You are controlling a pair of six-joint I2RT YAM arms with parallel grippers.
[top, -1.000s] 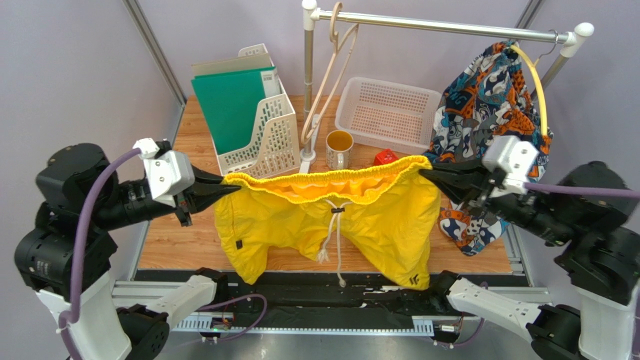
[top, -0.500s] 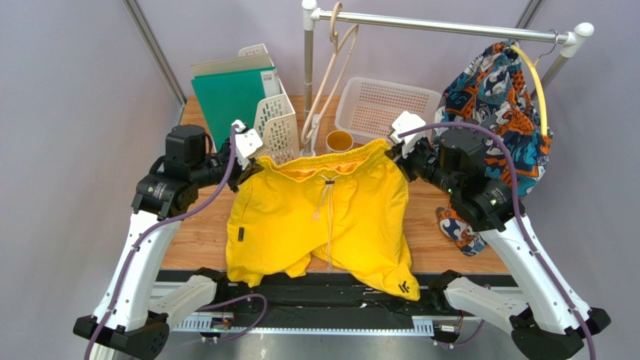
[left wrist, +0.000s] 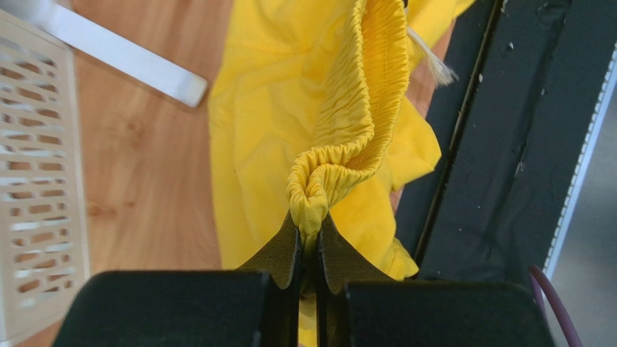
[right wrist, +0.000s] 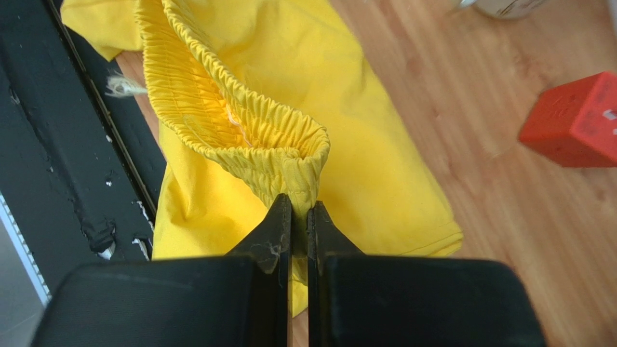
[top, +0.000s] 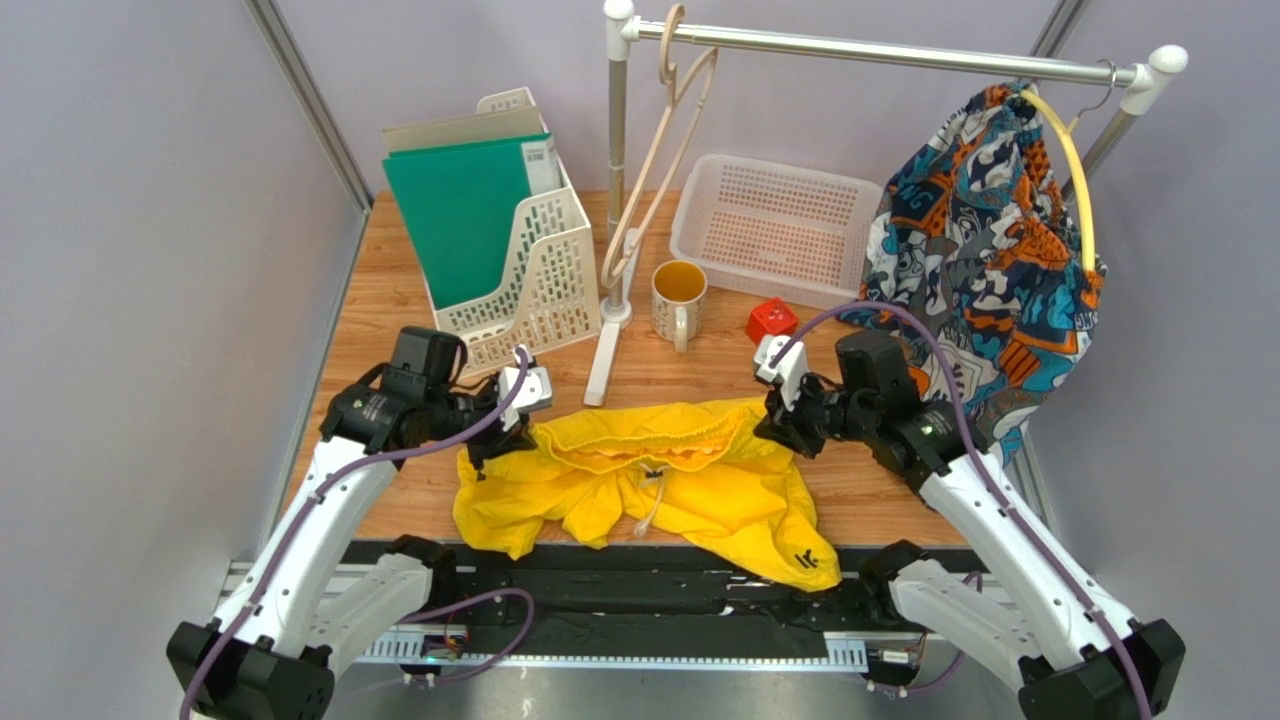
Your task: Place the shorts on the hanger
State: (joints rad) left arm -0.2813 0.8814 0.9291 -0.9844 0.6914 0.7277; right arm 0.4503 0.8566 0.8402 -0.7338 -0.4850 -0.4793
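Clamped tight: left gripper [left wrist: 309,233], right gripper [right wrist: 298,211], on opposite waistband ends of bright yellow fabric shorts [top: 684,488], lower centre. Probably to hold waist open for pale beige smooth hanger [top: 649,173], upper centre.

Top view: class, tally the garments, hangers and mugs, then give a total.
Garments: 2 (shorts, patterned garment)
Hangers: 2 (beige hanger, yellow hanger)
Mugs: 1 (mug)
Total: 5
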